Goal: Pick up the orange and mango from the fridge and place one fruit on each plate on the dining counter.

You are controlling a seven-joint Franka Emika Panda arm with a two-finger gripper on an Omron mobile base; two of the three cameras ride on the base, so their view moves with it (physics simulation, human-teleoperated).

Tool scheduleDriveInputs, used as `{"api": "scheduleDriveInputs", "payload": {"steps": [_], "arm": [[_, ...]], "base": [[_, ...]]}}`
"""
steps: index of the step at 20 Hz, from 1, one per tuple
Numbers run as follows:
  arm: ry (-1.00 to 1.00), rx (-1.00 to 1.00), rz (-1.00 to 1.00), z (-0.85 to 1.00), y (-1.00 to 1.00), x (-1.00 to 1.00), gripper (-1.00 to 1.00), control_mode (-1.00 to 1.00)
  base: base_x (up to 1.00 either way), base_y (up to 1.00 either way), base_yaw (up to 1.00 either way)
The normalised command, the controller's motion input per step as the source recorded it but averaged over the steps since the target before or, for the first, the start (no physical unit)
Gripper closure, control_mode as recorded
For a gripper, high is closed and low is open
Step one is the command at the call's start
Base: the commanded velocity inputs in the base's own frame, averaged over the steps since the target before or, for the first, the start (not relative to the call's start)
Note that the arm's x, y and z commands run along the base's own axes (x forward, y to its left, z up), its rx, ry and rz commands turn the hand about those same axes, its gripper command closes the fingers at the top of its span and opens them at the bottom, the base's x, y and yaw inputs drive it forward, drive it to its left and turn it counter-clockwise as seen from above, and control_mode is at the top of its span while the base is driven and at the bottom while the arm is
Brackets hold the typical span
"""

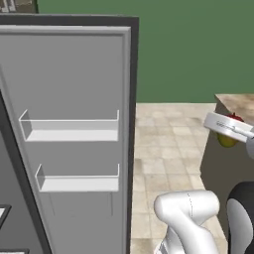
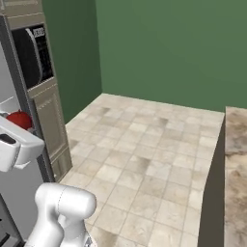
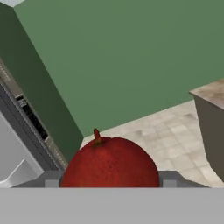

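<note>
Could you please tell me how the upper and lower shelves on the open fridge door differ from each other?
The upper shelf sits higher on the fridge door than the lower shelf. The upper shelf also reaches further left, so it looks longer than the lower one. Both are shallow, white, and end level on the right.

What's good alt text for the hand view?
A red mango with a short stem sits close up between the jaws. Behind it are a green wall, tiled floor, and the corner of the dining counter at right.
</note>
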Motion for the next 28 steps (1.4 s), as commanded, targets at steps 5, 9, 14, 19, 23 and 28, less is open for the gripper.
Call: {"api": "scheduleDriveInputs", "payload": {"steps": [5, 9, 14, 19, 23, 28], "arm": [[0.00, 0.00, 0.00, 0.00, 0.00, 0.00, 1.00, 1.00], [0.00, 0.00, 0.00, 0.00, 0.00, 0.00, 1.00, 1.00], [0.00, 0.00, 0.00, 0.00, 0.00, 0.00, 1.00, 1.00], [0.00, 0.00, 0.00, 0.00, 0.00, 0.00, 1.00, 1.00], [0.00, 0.00, 0.00, 0.00, 0.00, 0.00, 1.00, 1.00], [0.00, 0.00, 0.00, 0.00, 0.00, 0.00, 1.00, 1.00]], "base": [[0.98, -0.29, -0.42], [1.00, -0.32, -0.35], [0.22, -0.96, -0.12], [0.00, -0.97, -0.04], [0.64, -0.66, -0.06], [1.00, -0.29, -0.21]]}}
